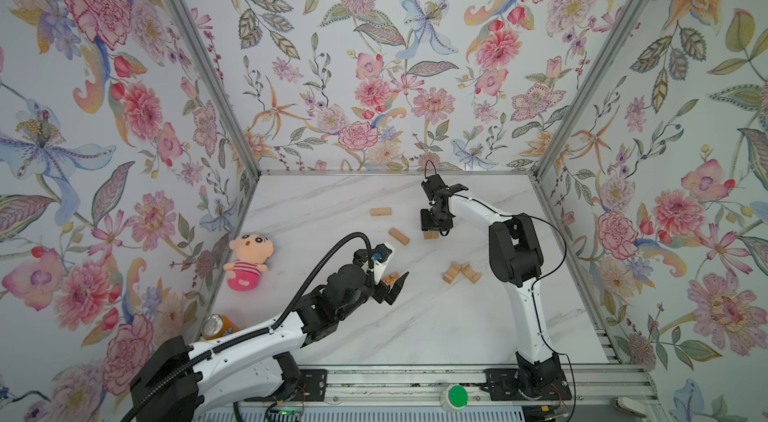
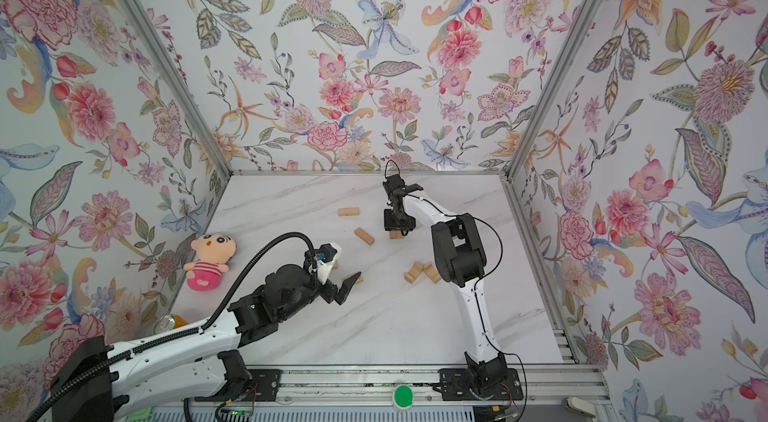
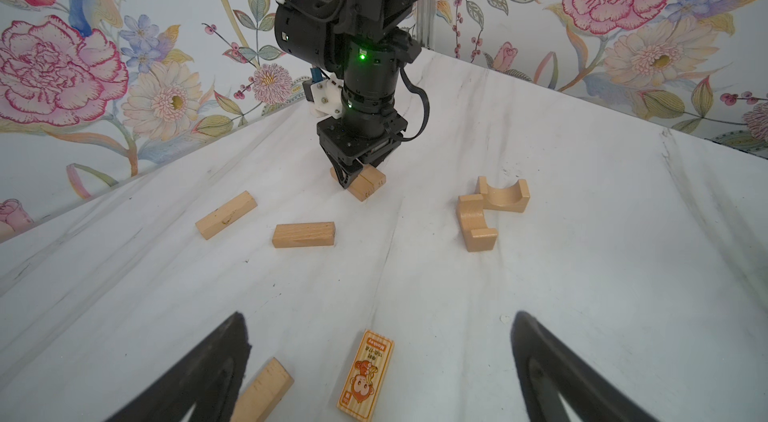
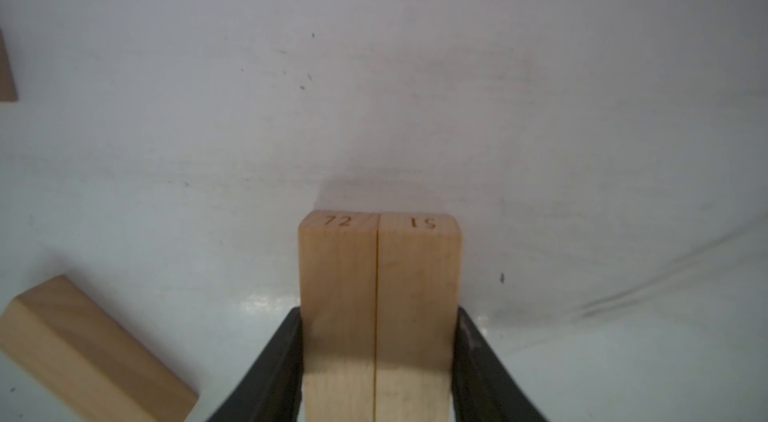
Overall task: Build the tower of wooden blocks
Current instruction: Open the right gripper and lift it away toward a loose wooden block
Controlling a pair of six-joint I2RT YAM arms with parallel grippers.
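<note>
Supporting tabletop (image 1: 415,337): no tower is seen on this white marble-patterned surface. The wood blocks are scattered flat across it, so the build is judged barely begun.
Left gripper (image 3: 379,318): its black fingers are spread wide above a tan wooden bar printed with an orange monkey (image 3: 368,374). A plain tan bar (image 3: 266,395) is seen beside one finger but lies well below, and would not be touched if the jaws were closed at this height.
Right gripper (image 4: 379,312): its fingers are clamped from both sides on a pair of plain tan numbered bars (image 4: 415,266), which lie side by side on the table beyond its middle.
Pink plush doll (image 1: 247,262) and orange drink can (image 1: 218,326): both are set well apart at the left edge, and no trouble is expected from them.
Arched tan blocks (image 3: 473,224): two are found touching, near the right arm's dark elbow. They could be swept away if that arm is swung back low.
Clamped pair: the seam is held by side pressure alone. If the pair is lifted, one bar could hinge out and drop. If it is released unevenly, the bars could be dragged apart.
</note>
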